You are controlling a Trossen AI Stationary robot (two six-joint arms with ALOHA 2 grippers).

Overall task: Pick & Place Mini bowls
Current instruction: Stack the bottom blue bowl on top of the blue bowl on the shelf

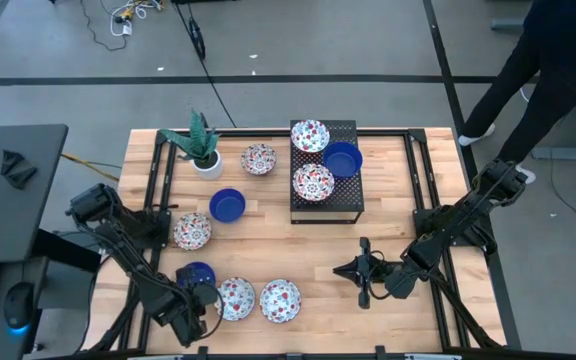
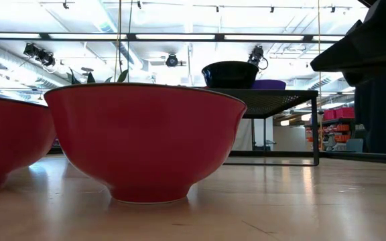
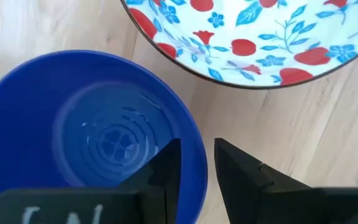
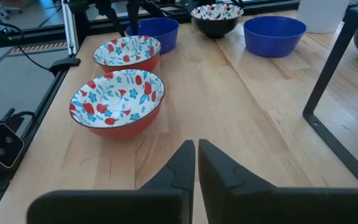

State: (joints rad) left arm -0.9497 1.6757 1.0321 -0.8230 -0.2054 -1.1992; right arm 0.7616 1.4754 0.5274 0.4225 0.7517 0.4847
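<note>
1. The left gripper (image 1: pixel 200 298) is down at the near left of the table, one finger inside and one outside the wall of a blue bowl (image 3: pixel 73 124), nearly closed on its rim.
2. The bowls look hard, glazed and slippery, light but chippable; I'd say the thin rim is the only sensible hold.
3. The blue bowl is empty. Just beside it sit two flowered bowls (image 1: pixel 235 298), also empty.
4. Three more bowls rest on the black rack (image 1: pixel 353 205); others lie on the wood near the plant pot (image 1: pixel 206 163).
5. The right gripper (image 1: pixel 360 270) waits over bare table, fingers nearly together, holding nothing.
</note>
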